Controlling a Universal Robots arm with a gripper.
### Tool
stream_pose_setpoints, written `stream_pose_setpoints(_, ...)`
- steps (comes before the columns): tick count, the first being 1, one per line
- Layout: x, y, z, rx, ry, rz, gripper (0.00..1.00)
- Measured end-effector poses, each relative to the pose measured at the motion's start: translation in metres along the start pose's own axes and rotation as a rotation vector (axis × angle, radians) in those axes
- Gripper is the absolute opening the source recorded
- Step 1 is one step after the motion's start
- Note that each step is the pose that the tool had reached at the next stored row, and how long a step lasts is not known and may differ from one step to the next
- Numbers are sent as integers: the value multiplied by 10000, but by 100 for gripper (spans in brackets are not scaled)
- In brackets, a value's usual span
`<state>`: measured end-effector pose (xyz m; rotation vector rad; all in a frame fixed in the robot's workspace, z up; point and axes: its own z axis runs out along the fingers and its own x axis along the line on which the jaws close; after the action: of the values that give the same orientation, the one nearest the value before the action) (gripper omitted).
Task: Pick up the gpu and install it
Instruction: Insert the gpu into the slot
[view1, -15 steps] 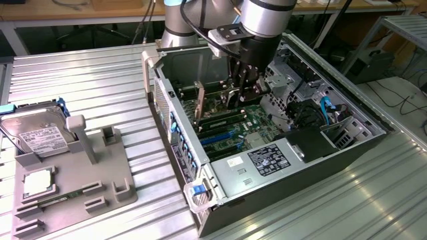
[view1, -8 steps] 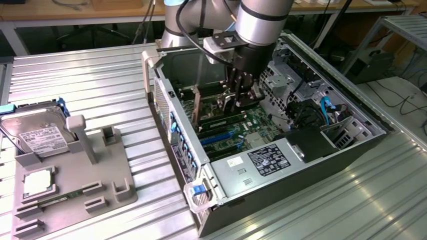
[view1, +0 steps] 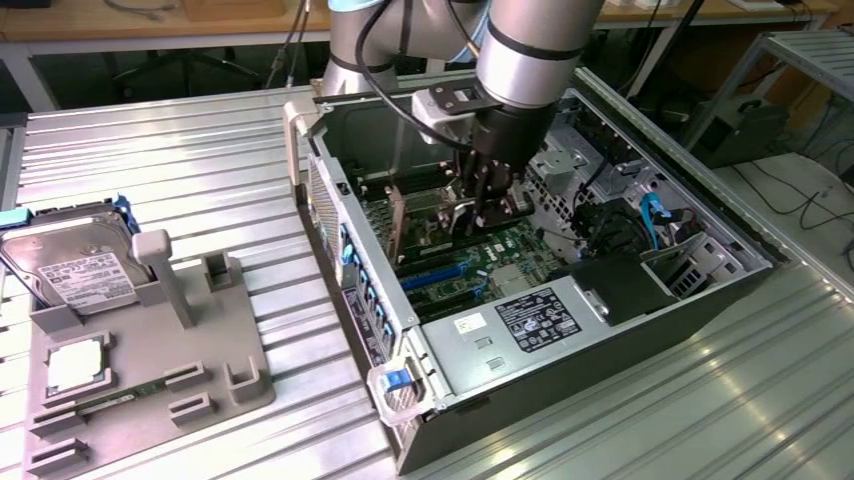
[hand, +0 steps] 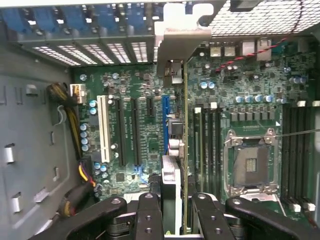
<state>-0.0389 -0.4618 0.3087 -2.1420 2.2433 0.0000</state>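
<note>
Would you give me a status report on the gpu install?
End effector shut on gpu, inside case; gpu upright over motherboard, bracket toward rear slots; seating unclear.

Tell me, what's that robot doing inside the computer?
The robot's arm is down inside the open computer case. Its gripper holds the gpu on edge between its fingers, over the motherboard. The card's silver bracket is up by the case's back slots. Whether the card is pushed into a slot cannot be told. A hard drive sits on the gray tray outside the case.
</note>
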Motion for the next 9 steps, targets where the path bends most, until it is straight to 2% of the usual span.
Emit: stream_pose_setpoints(9,-9,92,161,-1,-5,1,28)
